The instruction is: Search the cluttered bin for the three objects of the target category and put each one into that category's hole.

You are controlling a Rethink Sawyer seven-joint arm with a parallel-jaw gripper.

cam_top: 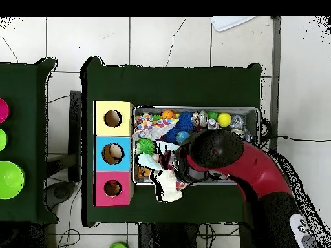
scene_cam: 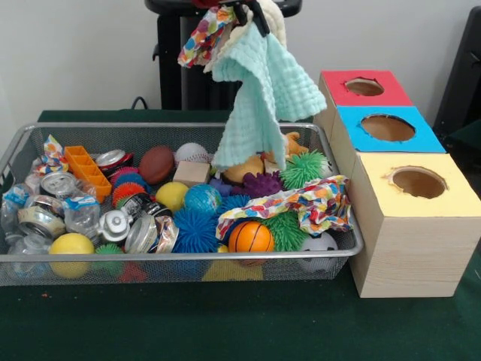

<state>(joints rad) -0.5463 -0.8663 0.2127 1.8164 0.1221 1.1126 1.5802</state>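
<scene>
A: What is held at the gripper [scene_cam: 252,11]?

B: A pale mint muslin cloth [scene_cam: 263,90] and a multicoloured patterned cloth [scene_cam: 204,34] are seen hanging from it, lifted above the wide silver wire-mesh basket [scene_cam: 45,259]. The jaws are clamped on the cloths; they are partly hidden by fabric.

A: Where is a plush animal located?

B: An orange plush toy [scene_cam: 289,143] is partly seen behind the mint cloth, in the basket's far corner beside the red-topped round hole [scene_cam: 364,87] of the light wooden box [scene_cam: 406,256].

bin [scene_cam: 30,139]: mesh, cluttered | orange plush [scene_cam: 289,143]: far corner | red hole [scene_cam: 364,87]: empty
</scene>
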